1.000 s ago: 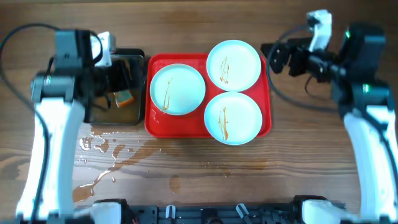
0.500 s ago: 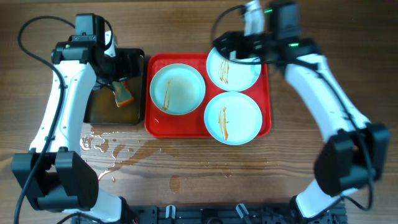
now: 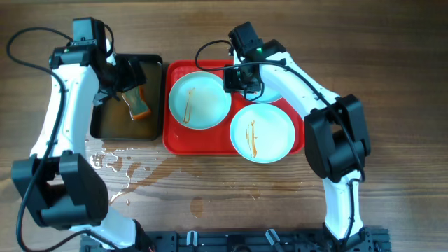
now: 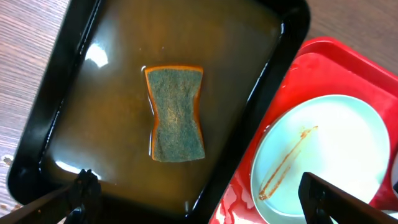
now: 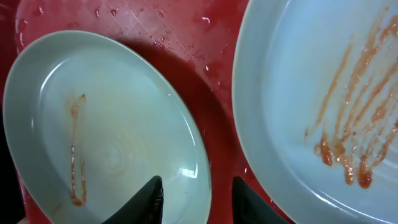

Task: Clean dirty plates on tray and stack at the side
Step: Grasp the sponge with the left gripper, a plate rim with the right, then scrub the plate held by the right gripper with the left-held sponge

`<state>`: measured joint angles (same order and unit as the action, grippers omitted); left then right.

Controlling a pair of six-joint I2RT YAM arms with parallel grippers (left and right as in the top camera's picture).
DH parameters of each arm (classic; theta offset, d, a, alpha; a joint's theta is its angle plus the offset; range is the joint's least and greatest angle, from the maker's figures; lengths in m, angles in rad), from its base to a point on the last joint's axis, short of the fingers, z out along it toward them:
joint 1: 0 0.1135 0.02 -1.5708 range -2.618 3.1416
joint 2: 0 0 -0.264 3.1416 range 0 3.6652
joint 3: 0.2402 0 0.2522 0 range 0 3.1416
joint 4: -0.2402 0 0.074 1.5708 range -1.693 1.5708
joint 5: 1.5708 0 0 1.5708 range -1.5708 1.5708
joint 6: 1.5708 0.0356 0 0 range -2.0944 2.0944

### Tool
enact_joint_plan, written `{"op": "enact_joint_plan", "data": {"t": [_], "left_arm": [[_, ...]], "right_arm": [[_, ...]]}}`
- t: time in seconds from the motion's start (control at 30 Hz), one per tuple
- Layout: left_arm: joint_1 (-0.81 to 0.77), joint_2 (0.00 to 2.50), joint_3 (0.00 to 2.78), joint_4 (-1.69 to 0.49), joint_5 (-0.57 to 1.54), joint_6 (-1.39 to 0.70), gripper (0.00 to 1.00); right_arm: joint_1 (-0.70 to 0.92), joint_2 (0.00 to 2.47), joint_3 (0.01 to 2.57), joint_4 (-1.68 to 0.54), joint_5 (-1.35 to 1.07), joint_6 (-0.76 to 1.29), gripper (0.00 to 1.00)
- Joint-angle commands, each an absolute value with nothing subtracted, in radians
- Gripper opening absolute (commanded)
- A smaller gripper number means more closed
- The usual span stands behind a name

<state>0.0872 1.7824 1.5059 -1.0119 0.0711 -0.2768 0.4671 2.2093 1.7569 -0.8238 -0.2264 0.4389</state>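
Tray (image 3: 178,138) sits mid-table (image 3: 392,196), with the pan (image 3: 94,119) just beside it on the left. In the pan lies the sponge (image 4: 177,112), and the left gripper (image 4: 196,199) hangs above it. Three plates are on the tray. The left plate (image 3: 199,100) is at the back left and the back plate (image 5: 323,74) at the back right, with a strip of tray between them. The right gripper (image 5: 199,202) is over that gap. The front plate (image 3: 262,131) lies in front of the back plate. A spill (image 3: 112,164) spreads on the table in front of the pan.
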Motion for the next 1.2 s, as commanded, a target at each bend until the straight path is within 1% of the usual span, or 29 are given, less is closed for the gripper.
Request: {"op": "enact_joint_plan", "data": {"t": [0.0,0.1,0.17,0.3,0.47,0.53,0.57,0.6,0.63,0.67,0.7,0.73,0.77,0.83,0.87,0.93,0.97,1.07,1.13,1.17], "left_arm": [[0.09,1.816,1.524,-0.997,0.062,-0.3,1.0],[0.09,1.831,1.522,-0.982,0.062,-0.3,1.0],[0.09,1.832,1.522,-0.965,0.062,-0.3,1.0],[0.09,1.833,1.522,-0.935,0.062,-0.3,1.0],[0.09,1.853,1.515,-0.932,0.062,-0.312,1.0],[0.09,1.863,1.495,-0.925,0.061,-0.348,1.0],[0.09,1.875,1.482,-0.919,0.062,-0.35,0.97],[0.09,1.89,1.47,-0.909,0.062,-0.35,0.93],[0.09,1.916,1.433,-0.85,0.062,-0.375,0.68],[0.09,1.924,1.423,-0.829,0.064,-0.384,0.57],[0.09,1.93,1.417,-0.82,0.07,-0.383,0.49],[0.09,1.94,1.414,-0.815,0.07,-0.383,0.46],[0.09,1.953,1.409,-0.815,0.07,-0.382,0.47],[0.09,1.981,1.402,-0.817,0.069,-0.373,0.54],[0.09,1.997,1.394,-0.809,0.069,-0.36,0.56],[0.09,2.023,1.379,-0.783,0.069,-0.344,0.56],[0.09,2.035,1.372,-0.772,0.069,-0.344,0.54],[0.09,2.056,1.354,-0.746,0.06,-0.341,0.4],[0.09,2.057,1.354,-0.739,0.046,-0.341,0.2],[0.09,2.056,1.354,-0.739,0.041,-0.341,0.04]], "right_arm": [[0.47,2.266,1.771,-0.825,-0.218,0.479,0.32],[0.475,2.297,1.771,-0.82,-0.226,0.51,0.31],[0.476,2.3,1.771,-0.817,-0.225,0.532,0.27],[0.497,2.301,1.757,-0.788,-0.224,0.56,0.26],[0.525,2.302,1.752,-0.788,-0.202,0.579,0.13],[0.524,2.302,1.752,-0.788,-0.201,0.579,0.04],[0.524,2.302,1.752,-0.788,-0.197,0.58,0.05],[0.524,2.302,1.752,-0.786,-0.191,0.58,0.04],[0.524,2.302,1.752,-0.783,-0.191,0.579,0.04],[0.524,2.302,1.752,-0.783,-0.191,0.579,0.04],[0.524,2.302,1.752,-0.783,-0.191,0.579,0.04],[0.524,2.302,1.752,-0.783,-0.191,0.579,0.05],[0.524,2.302,1.752,-0.783,-0.192,0.578,0.04],[0.524,2.302,1.752,-0.783,-0.192,0.575,0.04],[0.524,2.302,1.752,-0.783,-0.191,0.576,0.05],[0.524,2.302,1.752,-0.782,-0.192,0.576,0.04],[0.524,2.302,1.752,-0.781,-0.192,0.576,0.05],[0.524,2.302,1.752,-0.781,-0.192,0.576,0.05],[0.524,2.302,1.752,-0.781,-0.192,0.576,0.05],[0.524,2.302,1.752,-0.779,-0.192,0.576,0.05]]}}
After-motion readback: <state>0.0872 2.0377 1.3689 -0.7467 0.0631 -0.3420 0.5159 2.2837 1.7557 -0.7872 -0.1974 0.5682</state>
